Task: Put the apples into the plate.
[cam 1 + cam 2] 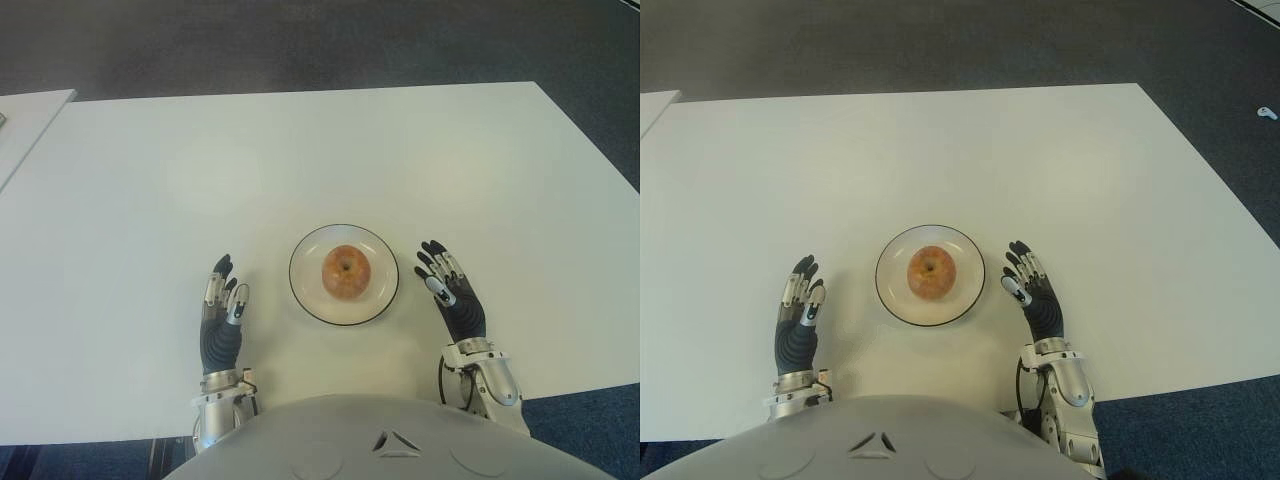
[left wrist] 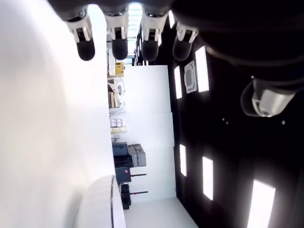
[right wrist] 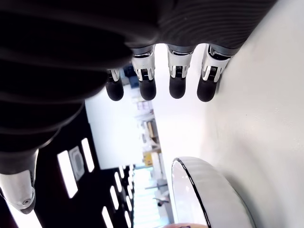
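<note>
— Where do we see the apple (image 1: pixel 346 272)?

— Just below the middle of the left eye frame, sitting in the middle of the plate (image 1: pixel 308 290). It is reddish-orange with its stem dimple facing up, and white plate shows all around it. We count only this one apple.

— And the plate?

— White, round, with a thin dark rim. It lies flat on the table (image 1: pixel 300 160), toward the lower centre of the frame. In the right wrist view we catch its rim (image 3: pixel 190 190) near the bottom of the picture.

— What about our hands?

— The left hand (image 1: pixel 222 315) shows in the lower left, beside the plate and apart from it. Its fingers (image 2: pixel 118 45) are stretched out straight and hold nothing. The right hand (image 1: pixel 452 295) shows in the lower right, on the plate's other side, a little closer to the rim but not touching it. Its fingers (image 3: pixel 176 83) are also extended, slightly spread, with nothing in them.

— Anything farther out?

— The white table fills most of the frame. A dark floor (image 1: pixel 300 40) runs along the top, and the corner of a second white table (image 1: pixel 25 120) shows at the upper left edge. Our grey torso (image 1: pixel 380 440) fills the bottom centre.
</note>
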